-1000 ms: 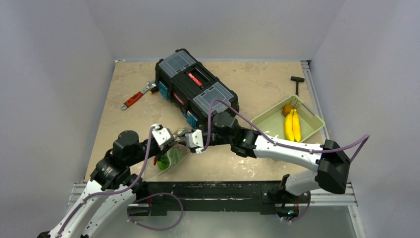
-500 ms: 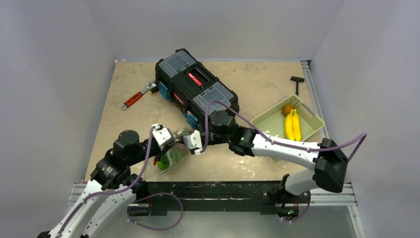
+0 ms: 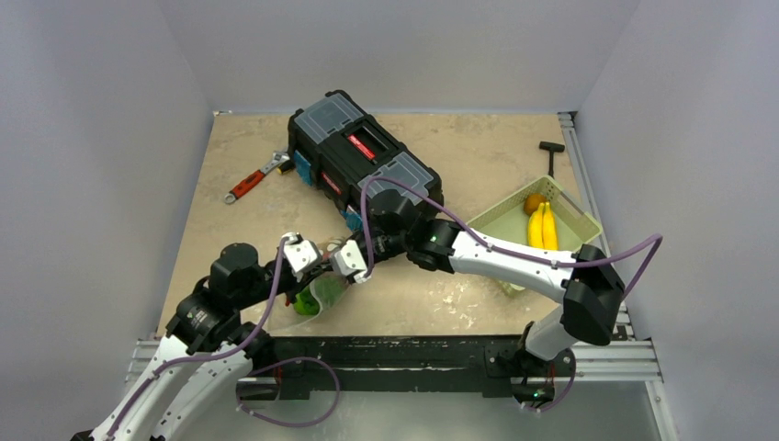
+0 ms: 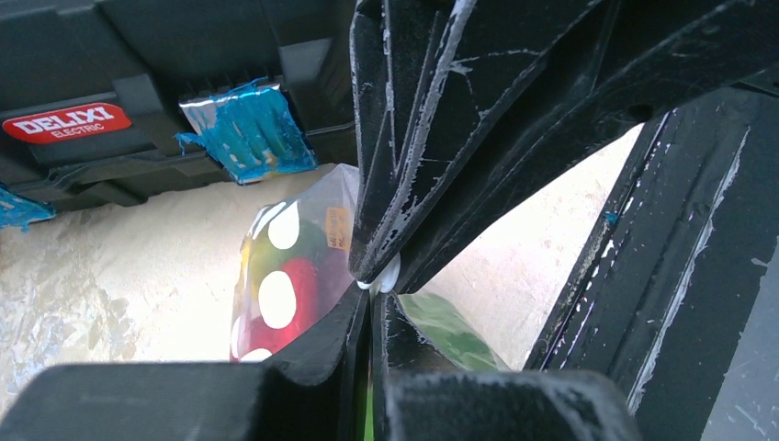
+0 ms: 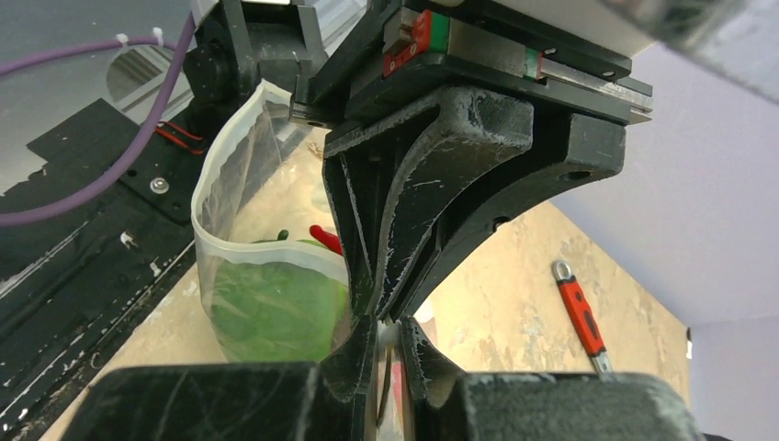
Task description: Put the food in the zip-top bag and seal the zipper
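Far side of the zip-top bag [image 3: 323, 292] closed off by the black toolbox [image 3: 363, 158], mouth flanked by left claw [image 3: 314, 272] and right claw [image 3: 334, 274], bare surface [image 3: 441, 308] left open toward the pale green basket [image 3: 503, 223].

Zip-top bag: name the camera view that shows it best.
Right wrist: the zip-top bag spans the left side, its mouth gaping, green food inside. Left wrist shows just a dotted red part and a clear part with green behind the fingers. Top external shows it small and distant.
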Robot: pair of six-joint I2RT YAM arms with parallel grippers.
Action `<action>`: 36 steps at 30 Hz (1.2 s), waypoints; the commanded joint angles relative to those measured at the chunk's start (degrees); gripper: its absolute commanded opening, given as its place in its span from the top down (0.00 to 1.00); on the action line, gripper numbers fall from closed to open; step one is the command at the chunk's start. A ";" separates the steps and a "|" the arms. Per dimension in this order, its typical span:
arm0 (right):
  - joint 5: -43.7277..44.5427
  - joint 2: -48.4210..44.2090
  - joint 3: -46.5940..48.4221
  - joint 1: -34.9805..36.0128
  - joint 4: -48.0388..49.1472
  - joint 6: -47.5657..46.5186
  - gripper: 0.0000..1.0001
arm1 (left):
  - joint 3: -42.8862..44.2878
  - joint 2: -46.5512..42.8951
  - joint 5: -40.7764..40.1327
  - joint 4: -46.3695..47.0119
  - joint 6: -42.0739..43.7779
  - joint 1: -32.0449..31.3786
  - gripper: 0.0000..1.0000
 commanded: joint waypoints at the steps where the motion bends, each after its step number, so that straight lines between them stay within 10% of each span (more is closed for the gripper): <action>1: -6.97 2.94 4.61 1.39 -2.92 -1.98 1.00 | 0.51 -0.53 4.63 7.45 0.16 -0.32 1.00; 13: 12.54 -12.96 -14.42 -0.32 15.91 18.39 0.40 | 0.95 -0.32 2.35 7.05 -0.79 -0.33 1.00; 21: 25.95 -13.98 -11.01 0.03 12.27 35.94 0.49 | 1.55 0.46 1.24 6.61 -1.48 -0.32 1.00; 36: 25.40 -9.38 -2.94 3.82 2.62 32.58 0.70 | 1.60 -0.39 0.80 6.47 -1.91 -0.35 1.00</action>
